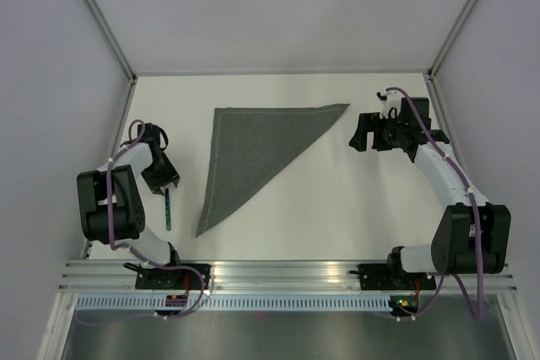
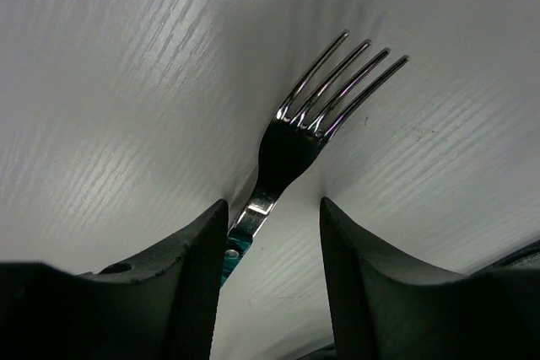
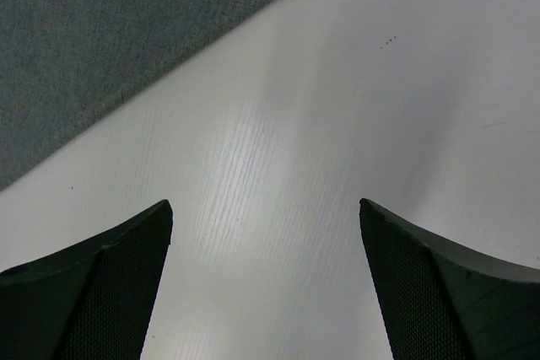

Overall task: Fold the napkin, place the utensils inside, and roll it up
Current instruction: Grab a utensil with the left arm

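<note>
The napkin (image 1: 253,153) is dark grey and lies folded into a triangle on the white table, a short stitched edge on the left. A fork with a teal handle (image 1: 168,211) lies left of it. My left gripper (image 1: 162,181) hangs low over the fork's head end. In the left wrist view the fork (image 2: 291,145) points its tines away, and its neck runs beside the left finger of my left gripper (image 2: 272,208), whose jaws stand apart around it without clamping. My right gripper (image 1: 361,134) hovers open off the napkin's right tip. The right wrist view shows my right gripper (image 3: 264,208) over bare table, with the napkin (image 3: 101,40) at upper left.
The table (image 1: 337,217) is walled by white panels on the left, back and right, with metal posts in the far corners. An aluminium rail (image 1: 278,271) carrying both arm bases runs along the near edge.
</note>
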{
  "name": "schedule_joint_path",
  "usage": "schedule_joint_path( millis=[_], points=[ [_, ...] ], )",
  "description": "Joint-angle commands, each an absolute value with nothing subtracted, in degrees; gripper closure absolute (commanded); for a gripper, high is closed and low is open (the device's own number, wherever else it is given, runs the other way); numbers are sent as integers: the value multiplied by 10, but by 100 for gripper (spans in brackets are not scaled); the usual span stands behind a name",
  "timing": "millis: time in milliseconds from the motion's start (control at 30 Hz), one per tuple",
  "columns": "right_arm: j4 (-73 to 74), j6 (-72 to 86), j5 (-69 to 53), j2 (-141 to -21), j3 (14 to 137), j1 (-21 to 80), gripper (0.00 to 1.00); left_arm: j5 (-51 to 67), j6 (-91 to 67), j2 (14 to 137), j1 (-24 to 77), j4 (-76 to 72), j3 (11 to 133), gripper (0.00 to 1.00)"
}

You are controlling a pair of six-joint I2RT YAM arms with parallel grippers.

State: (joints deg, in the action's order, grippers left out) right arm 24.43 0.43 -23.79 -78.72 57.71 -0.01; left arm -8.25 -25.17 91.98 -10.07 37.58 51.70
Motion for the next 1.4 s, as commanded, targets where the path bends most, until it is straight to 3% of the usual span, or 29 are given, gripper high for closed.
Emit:
schedule_joint_path(
  millis=[0, 67, 167, 333, 933, 1200, 1367],
  points=[
    [243, 14, -250, -784, 593, -18, 4, -69, -231, 953, -104, 372, 524, 48],
    [244, 13, -254, -786, 593, -21, 4, -69, -232, 973, -105, 372, 527, 52],
    [245, 15, -257, -787, 594, -25, 4, -70, -226, 1000, -107, 369, 540, 65],
    [245, 17, -258, -789, 592, -28, 4, -78, -208, 1024, -109, 377, 575, 97],
    [238, 10, -245, -802, 591, -28, 4, -25, -114, 991, -91, 414, 840, 98],
    [237, 5, -237, -805, 592, -28, 5, -15, 21, 1017, 82, 435, 947, 98],
    [235, 5, -232, -801, 592, -28, 5, 49, 81, 1094, 187, 504, 1034, 98]
  ],
)
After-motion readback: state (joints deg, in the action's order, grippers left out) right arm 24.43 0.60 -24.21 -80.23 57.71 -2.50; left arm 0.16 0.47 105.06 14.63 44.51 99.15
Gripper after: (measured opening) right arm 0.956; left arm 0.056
